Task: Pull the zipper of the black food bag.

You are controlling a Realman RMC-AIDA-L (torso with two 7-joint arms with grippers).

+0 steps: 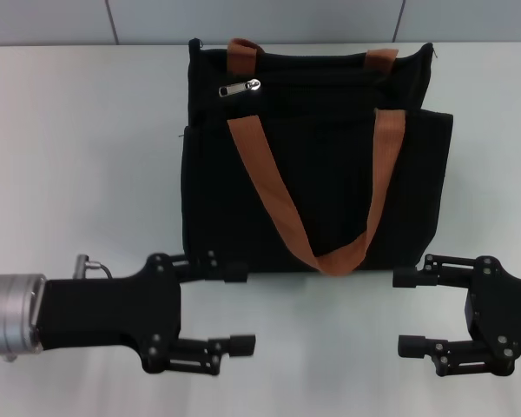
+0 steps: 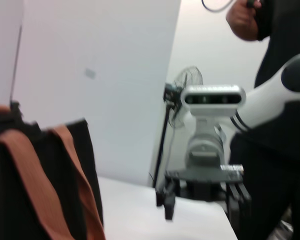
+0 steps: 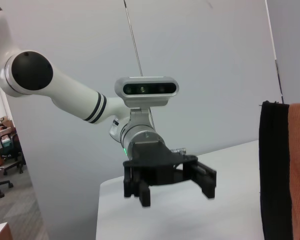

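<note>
Both black grippers, left [image 1: 215, 309] and right [image 1: 418, 311], hover with fingers spread below the soft, boxy black fabric food bag [image 1: 317, 182], whose small silver teardrop zipper tab [image 1: 240, 88] on its upper edge probably needs a fine pinch.

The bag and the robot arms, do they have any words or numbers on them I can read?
None can be read.
The bag: plain black fabric, no words or logo showing.
The zipper: bare silver metal, too small to show any marking.
The straps: plain orange-brown, no print.
The left gripper and right gripper, both open near the bag's bottom edge: no labels visible.
</note>
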